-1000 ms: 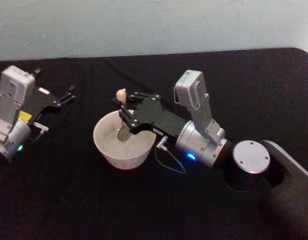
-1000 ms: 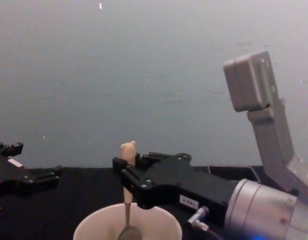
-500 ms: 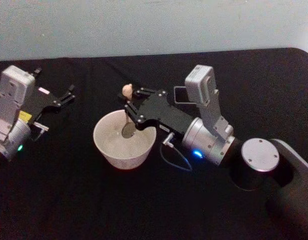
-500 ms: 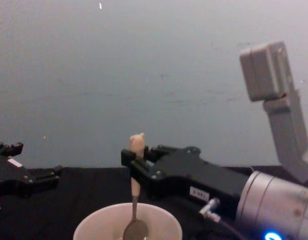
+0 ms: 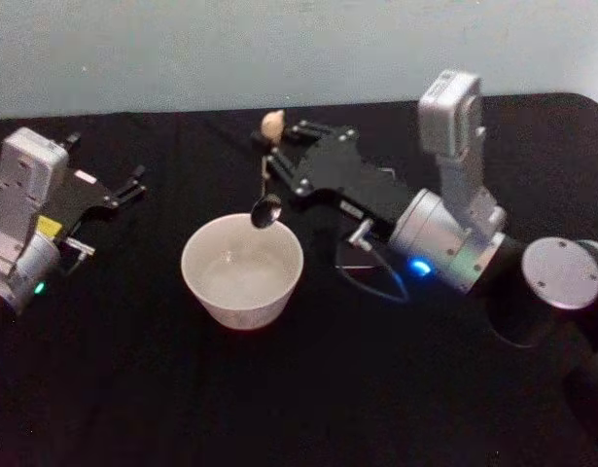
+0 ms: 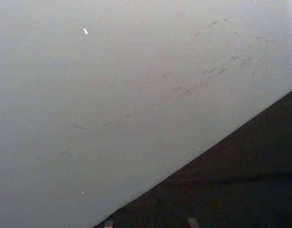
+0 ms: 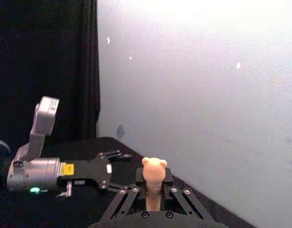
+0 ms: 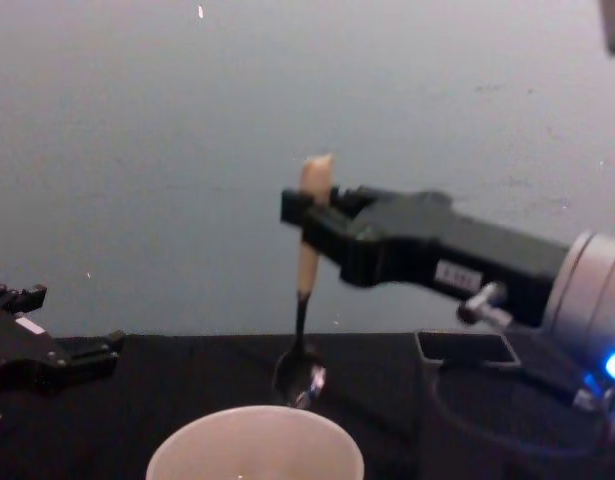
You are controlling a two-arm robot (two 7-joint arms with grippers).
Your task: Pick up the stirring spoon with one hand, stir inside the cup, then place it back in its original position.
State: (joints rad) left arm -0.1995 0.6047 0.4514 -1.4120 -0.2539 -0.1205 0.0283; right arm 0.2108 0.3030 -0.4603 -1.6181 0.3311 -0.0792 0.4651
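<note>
Black cloth covered the table (image 5: 182, 389), and a pale grey wall (image 5: 182, 49) rose behind its far edge. Over the cloth, the silver-grey right arm (image 5: 444, 233) reached in from the robot's right and forward. Its black right gripper (image 5: 275, 156) hung in the air above the table, pointing toward the robot's left. The fingers (image 8: 317, 215) were pressed in on the spoon's handle and pinched it between them.

The left arm (image 5: 21, 243) sat parked at the robot's left. Its left gripper (image 8: 72, 320) was low over the cloth with its fingers spread apart and nothing between them, well apart from the right fingers.

The cup (image 5: 242, 306), wide and round with a cream inside, stood on the cloth below the right fingers, slightly nearer the robot than they were. It was between the two grippers, with no finger touching it.

A dark square holder (image 8: 467, 345) showed in the chest view on the cloth beneath the right gripper's body, behind its fingertips.

The stirring spoon (image 8: 305, 270) hung nearly upright in the right gripper's pinch. Its cream bear head stood up just above the fingers, as the right wrist view also showed. The pale band and thin metal stem ran down below the fingers. The small oval bowl was at the bottom, in the air just above the cup's far rim and apart from it.
</note>
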